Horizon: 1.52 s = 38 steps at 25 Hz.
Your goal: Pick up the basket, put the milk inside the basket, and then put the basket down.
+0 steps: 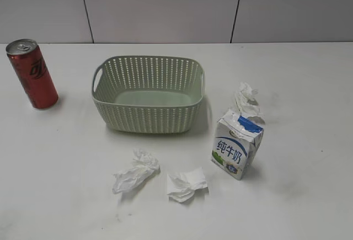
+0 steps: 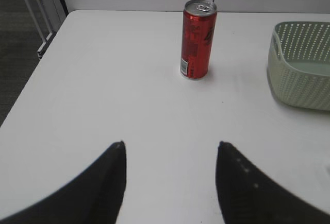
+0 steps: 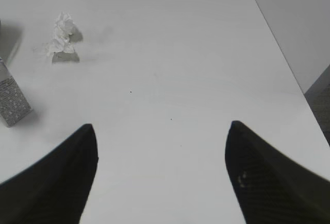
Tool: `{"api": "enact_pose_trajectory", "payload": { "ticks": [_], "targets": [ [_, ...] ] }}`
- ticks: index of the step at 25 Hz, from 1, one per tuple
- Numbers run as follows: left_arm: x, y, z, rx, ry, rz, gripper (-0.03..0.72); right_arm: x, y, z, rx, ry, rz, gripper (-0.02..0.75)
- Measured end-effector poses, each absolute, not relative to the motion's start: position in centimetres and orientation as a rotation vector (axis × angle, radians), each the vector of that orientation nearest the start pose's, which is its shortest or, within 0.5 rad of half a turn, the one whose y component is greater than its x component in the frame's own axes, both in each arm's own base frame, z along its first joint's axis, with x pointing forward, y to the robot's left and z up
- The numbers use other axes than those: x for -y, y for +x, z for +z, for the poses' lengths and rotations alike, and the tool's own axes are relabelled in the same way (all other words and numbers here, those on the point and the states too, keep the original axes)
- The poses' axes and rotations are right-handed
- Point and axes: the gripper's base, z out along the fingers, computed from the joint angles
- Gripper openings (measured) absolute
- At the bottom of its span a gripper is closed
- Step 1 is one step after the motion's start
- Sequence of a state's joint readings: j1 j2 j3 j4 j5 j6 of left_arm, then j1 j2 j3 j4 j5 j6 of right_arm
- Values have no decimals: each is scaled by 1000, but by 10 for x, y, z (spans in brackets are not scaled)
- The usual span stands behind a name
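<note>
The pale green basket (image 1: 148, 94) stands empty on the white table at the middle; its left end also shows at the right edge of the left wrist view (image 2: 301, 64). The milk carton (image 1: 237, 144) stands upright to the basket's front right; a corner of it shows at the left edge of the right wrist view (image 3: 10, 98). My left gripper (image 2: 170, 144) is open and empty above bare table, well short of the basket. My right gripper (image 3: 162, 126) is open and empty over bare table right of the carton. Neither gripper shows in the exterior view.
A red soda can (image 1: 32, 73) stands at the far left, also in the left wrist view (image 2: 198, 38). Crumpled tissues lie in front of the basket (image 1: 135, 171) (image 1: 186, 185) and behind the carton (image 1: 246, 101) (image 3: 62, 37). The table's edges show in both wrist views.
</note>
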State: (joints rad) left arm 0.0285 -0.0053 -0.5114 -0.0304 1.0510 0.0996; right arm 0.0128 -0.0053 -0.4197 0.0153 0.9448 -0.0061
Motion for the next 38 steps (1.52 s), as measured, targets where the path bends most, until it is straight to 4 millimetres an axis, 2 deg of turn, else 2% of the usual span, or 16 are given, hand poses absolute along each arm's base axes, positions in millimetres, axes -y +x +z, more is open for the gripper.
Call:
{"api": "enact_pose_trajectory", "payload": {
  "ticks": [32, 35, 38],
  "targets": [
    [4, -7, 281, -2014, 74, 22, 425, -2, 8, 264, -2003, -17, 31, 585],
    [5, 1, 292, -1966, 76, -5, 425, -2, 8, 264, -2003, -17, 31, 585],
    [6, 21, 312, -1833, 64, -27, 426, -2, 8, 264, -2003, -17, 31, 585]
  ]
}}
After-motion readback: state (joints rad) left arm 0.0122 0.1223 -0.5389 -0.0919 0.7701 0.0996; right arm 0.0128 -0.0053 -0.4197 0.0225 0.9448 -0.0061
